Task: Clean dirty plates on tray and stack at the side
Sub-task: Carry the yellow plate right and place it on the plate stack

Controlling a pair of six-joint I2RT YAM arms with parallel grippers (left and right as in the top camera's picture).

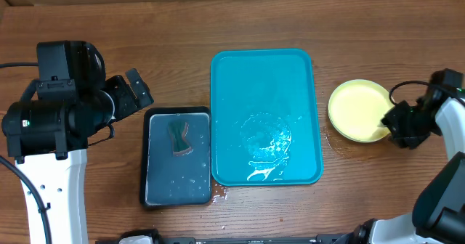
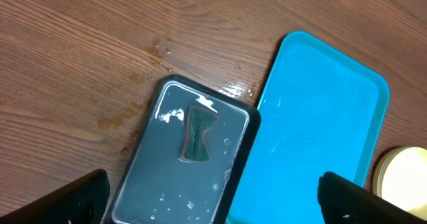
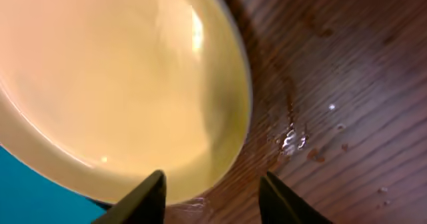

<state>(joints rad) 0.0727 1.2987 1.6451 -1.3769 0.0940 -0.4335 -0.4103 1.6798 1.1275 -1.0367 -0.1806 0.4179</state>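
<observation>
The turquoise tray (image 1: 247, 77) lies mid-table with no plates on it, only water streaks at its near end; it also shows in the left wrist view (image 2: 320, 111). A yellow-green plate (image 1: 354, 110) sits on the wood tabletop to the right of the tray, clean on top, and shows in the right wrist view (image 3: 113, 84) and the left wrist view (image 2: 403, 174). I cannot tell whether other plates lie under it; no pale blue plate shows. My right gripper (image 1: 396, 124) (image 3: 213, 191) is open, its fingers straddling the plate's rim. My left gripper (image 1: 138, 91) (image 2: 213, 204) is open and empty, above the black tray.
A smaller black tray (image 1: 156, 164) (image 2: 153, 177) with water and a dark sponge (image 1: 179, 137) (image 2: 197, 134) lies left of the turquoise tray. Water drops wet the wood beside the plate (image 3: 293, 141) and at the trays' corners (image 1: 218, 194).
</observation>
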